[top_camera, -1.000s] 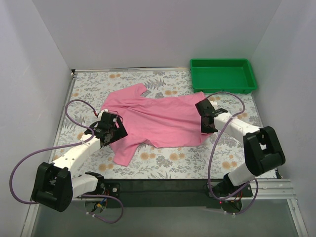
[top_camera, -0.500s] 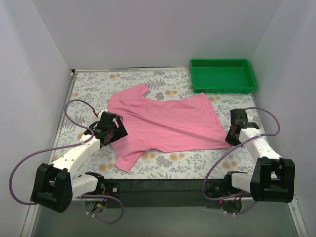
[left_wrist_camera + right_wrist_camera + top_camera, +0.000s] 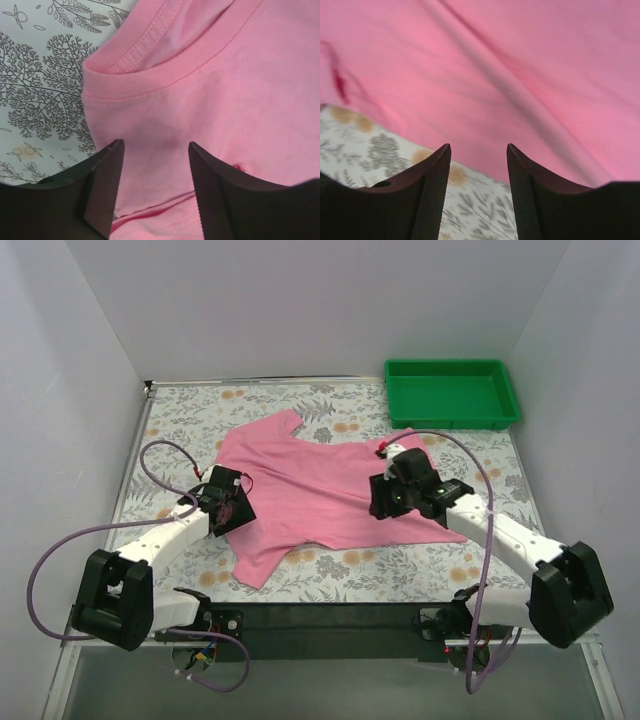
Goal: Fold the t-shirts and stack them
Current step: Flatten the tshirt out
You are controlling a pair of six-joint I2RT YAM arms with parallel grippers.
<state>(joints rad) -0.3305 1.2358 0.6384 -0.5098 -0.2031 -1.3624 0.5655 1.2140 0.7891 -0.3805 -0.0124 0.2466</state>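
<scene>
- My left gripper (image 3: 155,150) is half open and empty, over the collar (image 3: 150,75) of the plain pink thin-fabric t-shirt (image 3: 310,490).
- My right gripper (image 3: 479,150) is parted and empty, above the shirt's edge.
- The shirt lies spread on the floral-patterned table (image 3: 180,420).

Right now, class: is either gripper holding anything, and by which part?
Nothing is held. The left gripper stands open over the t-shirt by its collar; the right gripper is open above its edge.

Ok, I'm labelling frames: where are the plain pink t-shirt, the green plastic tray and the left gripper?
plain pink t-shirt (image 3: 320,488), top view, centre of body.
green plastic tray (image 3: 450,392), top view, bare floor.
left gripper (image 3: 155,147), left wrist view, midway between fingertips.
</scene>
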